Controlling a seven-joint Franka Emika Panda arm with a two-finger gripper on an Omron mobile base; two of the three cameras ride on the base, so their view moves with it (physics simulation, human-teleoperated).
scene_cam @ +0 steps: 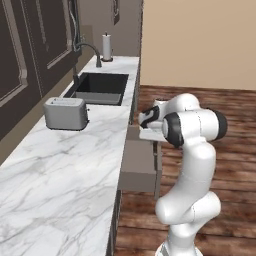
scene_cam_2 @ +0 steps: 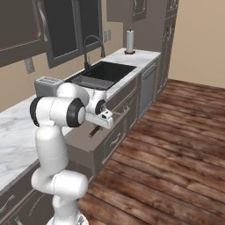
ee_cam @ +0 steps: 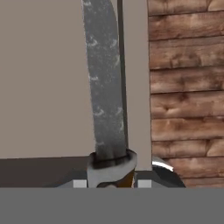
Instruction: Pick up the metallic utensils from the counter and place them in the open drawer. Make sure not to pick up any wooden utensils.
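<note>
While gripper [ee_cam: 111, 183] grasps knife [ee_cam: 105, 87] by handle, blade hangs over open drawer [ee_cam: 43, 87]; drop pending, metal spoon's whereabouts cannot tell.

Marble worktop [scene_cam: 65, 170] carries a toaster [scene_cam: 66, 113] just in front of the sink [scene_cam: 100, 87]; paper towel roll [scene_cam: 106, 47] stands behind the sink.

Lit evenly and softly throughout, with no visible lamp and no glare. Rendered flat, shadows faint beneath the marble worktop [scene_cam: 60, 170] at lower left. Looked coarse and slightly blurred up close on the knife [ee_cam: 105, 87] blade. No edge distortion seen.
</note>
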